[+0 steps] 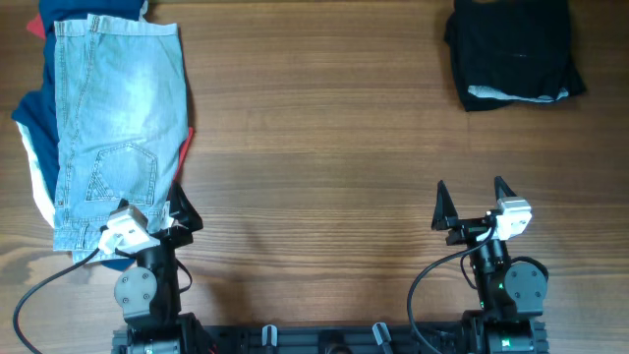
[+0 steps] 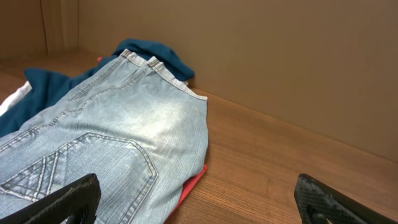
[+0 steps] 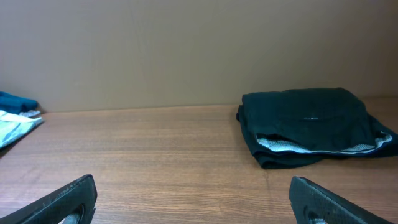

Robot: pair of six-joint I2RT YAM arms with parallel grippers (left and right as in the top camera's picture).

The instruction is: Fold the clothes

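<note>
- black shorts (image 1: 513, 51) are lying at the far right of the table (image 1: 314, 128), bundled into a compact stack; pale lining is peeking out along the near edge; the far edge is running out of the overhead view
- right tool (image 1: 472, 189) is sitting wide and empty near the table's front edge, well apart from the shorts, roughly in line with them
- left tool (image 1: 183, 212) is also gaping wide, holding nothing; it is sitting at the near hem of the denim shorts (image 1: 113, 118); cannot tell whether it is touching
- denim shorts are lying flat on navy, red and white garments (image 1: 34, 147) at the far left; not the task's thing
- judging: the fold is looking mostly done; anything left is tidying; right tool should be going straight forward, coming in low, pinching the loose near edge and tucking the lining under; keeping the pinch shallow so the stack is not dragging open
- room: wide bare wood is lying between the two piles, plenty for spreading or refolding; the shorts are sitting close to the back wall, so pulling toward centre is looking safer than pushing outward
</note>
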